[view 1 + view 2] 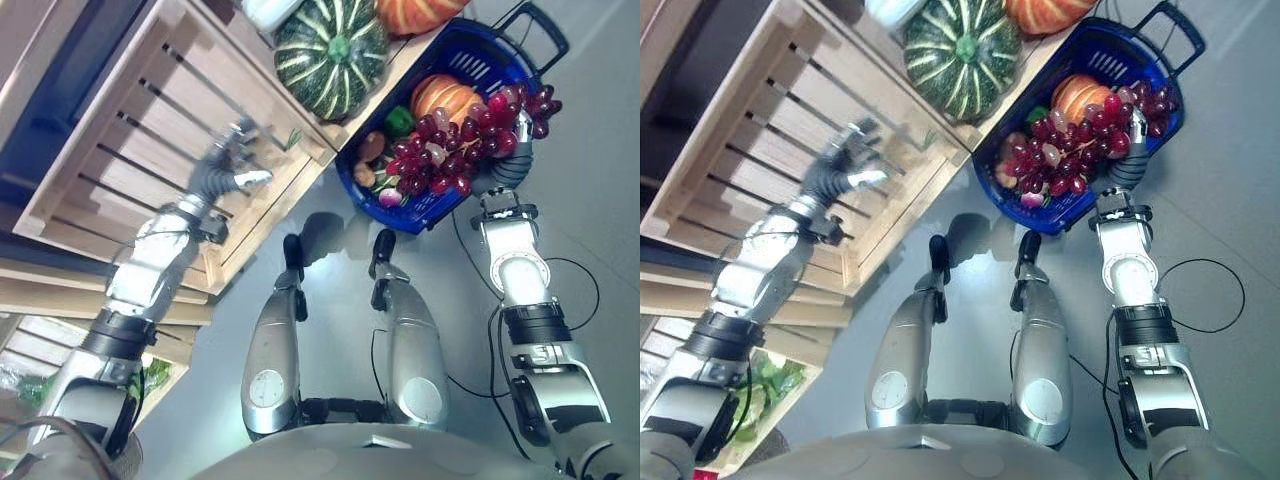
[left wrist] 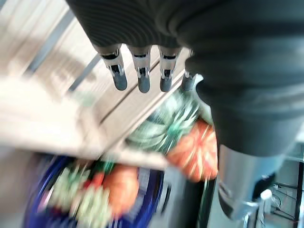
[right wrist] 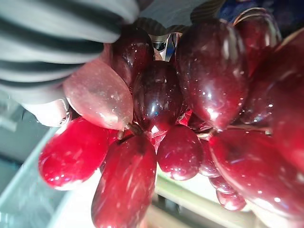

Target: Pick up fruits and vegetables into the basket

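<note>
No readable writing shows on any item. The right hand is raised over the blue basket, with a bunch of red grapes pressed close against it; its fingers are closed around the fruit, gripping the bunch. Just beyond the grapes, inside the basket, lie an orange pumpkin, a green vegetable and other small produce. The left hand hovers over a slatted wooden crate, fingers straight and relaxed, holding nothing. Past that hand, on the crate's far edge, sit a striped green squash and a second orange pumpkin.
</note>
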{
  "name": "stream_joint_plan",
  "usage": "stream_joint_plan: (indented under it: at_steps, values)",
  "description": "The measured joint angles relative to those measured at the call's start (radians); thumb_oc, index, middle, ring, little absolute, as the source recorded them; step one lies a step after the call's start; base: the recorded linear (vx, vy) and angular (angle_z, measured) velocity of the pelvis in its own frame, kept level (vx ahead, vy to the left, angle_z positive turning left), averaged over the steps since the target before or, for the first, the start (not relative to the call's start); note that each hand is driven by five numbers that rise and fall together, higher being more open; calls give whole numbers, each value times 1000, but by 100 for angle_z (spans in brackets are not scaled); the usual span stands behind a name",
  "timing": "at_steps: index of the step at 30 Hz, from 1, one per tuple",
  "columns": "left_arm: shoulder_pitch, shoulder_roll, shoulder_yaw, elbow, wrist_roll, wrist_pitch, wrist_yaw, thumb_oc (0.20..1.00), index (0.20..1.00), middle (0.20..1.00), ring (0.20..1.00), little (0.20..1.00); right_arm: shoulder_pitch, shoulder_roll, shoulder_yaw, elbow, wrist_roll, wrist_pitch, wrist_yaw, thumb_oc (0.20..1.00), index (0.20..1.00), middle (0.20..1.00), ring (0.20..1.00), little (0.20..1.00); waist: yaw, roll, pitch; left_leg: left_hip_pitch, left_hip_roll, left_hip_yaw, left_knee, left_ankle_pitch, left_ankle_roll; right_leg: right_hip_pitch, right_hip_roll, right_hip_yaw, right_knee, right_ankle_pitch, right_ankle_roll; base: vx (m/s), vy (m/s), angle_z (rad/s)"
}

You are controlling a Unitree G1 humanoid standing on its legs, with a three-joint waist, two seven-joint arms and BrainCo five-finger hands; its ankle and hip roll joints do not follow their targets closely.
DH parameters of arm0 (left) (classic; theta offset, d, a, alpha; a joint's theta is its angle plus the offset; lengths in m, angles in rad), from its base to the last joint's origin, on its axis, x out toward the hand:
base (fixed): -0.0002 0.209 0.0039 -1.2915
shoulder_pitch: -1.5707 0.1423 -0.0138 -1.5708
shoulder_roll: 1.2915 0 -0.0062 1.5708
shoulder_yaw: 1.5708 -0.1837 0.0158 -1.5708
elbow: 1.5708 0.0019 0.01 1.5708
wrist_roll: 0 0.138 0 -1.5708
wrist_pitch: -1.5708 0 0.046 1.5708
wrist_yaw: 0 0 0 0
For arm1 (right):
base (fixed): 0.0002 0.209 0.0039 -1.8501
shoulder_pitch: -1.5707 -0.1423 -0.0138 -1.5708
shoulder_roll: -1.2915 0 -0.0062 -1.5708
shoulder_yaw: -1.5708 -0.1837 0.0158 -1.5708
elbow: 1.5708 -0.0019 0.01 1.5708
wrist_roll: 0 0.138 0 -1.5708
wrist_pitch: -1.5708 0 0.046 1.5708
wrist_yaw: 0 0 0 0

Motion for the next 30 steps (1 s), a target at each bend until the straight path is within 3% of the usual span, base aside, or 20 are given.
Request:
stream_joint_plan:
  at_steps: [8, 11, 18, 30]
  values:
    - [-8, -30, -104, 3, -153, 36, -27, 1000, 1000, 1000, 1000, 1000, -175, -69, -20, 269, 148, -71, -20, 200, 200, 200, 200, 200, 28, 10, 14, -163, -2, -32, 61, 8, 3, -126, -19, -39, 49, -7, -7, -34, -120, 15]
    - [-61, -26, -178, 56, -183, 17, -22, 1000, 1000, 1000, 1000, 1000, -299, -103, -22, 441, 182, -60, -46, 200, 200, 200, 200, 200, 40, 10, 14, -219, 0, -33, 82, 10, 5, -173, -22, -47, 59, -5, -10, -21, -86, 6]
    - [-89, -27, -206, 109, -304, 5, 3, 1000, 1000, 1000, 1000, 1000, -411, -143, -18, 548, 195, -45, -127, 200, 200, 200, 200, 200, 49, 20, 18, -336, -15, -29, 133, 2, 20, -282, -49, -45, 123, -26, -19, 25, -45, 9]
    - [-116, -26, -269, 161, -313, -72, -2, 1000, 1000, 1000, 1000, 1000, -492, -185, -18, 695, 203, 19, -238, 200, 200, 200, 200, 200, 59, 23, 18, -487, -35, -26, 227, -11, 39, -428, -76, -7, 207, -33, -11, 4, -8, 3]
